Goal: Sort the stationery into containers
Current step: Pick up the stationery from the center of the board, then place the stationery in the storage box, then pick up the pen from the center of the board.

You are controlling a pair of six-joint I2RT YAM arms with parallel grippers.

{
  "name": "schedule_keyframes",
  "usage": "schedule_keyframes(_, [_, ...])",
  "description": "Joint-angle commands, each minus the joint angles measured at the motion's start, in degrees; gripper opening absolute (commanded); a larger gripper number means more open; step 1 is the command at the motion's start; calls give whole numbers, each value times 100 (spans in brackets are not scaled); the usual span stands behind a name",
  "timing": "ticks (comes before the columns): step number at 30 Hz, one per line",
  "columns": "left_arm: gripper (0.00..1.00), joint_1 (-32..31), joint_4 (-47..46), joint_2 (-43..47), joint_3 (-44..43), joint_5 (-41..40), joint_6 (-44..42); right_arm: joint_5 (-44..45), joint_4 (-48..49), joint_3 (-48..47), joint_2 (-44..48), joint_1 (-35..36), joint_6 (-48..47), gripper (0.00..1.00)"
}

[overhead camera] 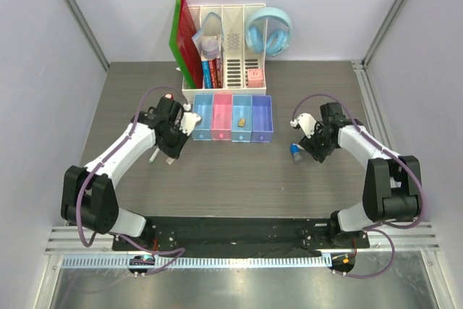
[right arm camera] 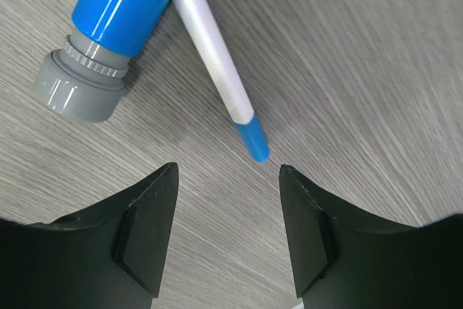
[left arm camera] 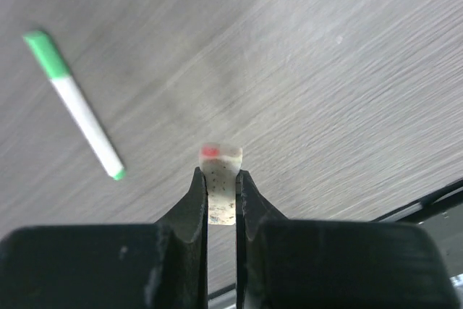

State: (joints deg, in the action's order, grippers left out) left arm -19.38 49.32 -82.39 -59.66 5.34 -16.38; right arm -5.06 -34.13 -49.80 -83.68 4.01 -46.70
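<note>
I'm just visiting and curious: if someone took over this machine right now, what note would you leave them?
Left gripper: shut on a small pale eraser, beside the trays' left end.
Right gripper: open, over the blue-capped marker and grey-blue round piece on the table.
Green-capped marker lies loose on the table.
Done: one tan item in the third tray from the left.
Left: the held eraser, both markers, round piece.
</note>
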Motion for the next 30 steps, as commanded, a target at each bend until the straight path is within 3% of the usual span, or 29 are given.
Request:
schedule_keyframes(1, [0,22,368,232,-572,318,152,-276,-15,-3,-289,3,-393,62])
schedule_keyframes(10, [0,4,-80,118,-1504,941,416,-329,451,-65,-931,3,-481,54])
schedule_keyframes(15, [0,-57,-519,-189,-2066,1443,592,-294,574,-47,-1124,3,-481,40])
schedule_keyframes(22, [0,-584,-1161,-927,-2700,1706,759,-197,724,5,-1159,3,-349,20])
schedule_keyframes(30, [0,-1050,-1522,-2315,-3789,1786,856,-66,750,111,-1072,-5,-244,8])
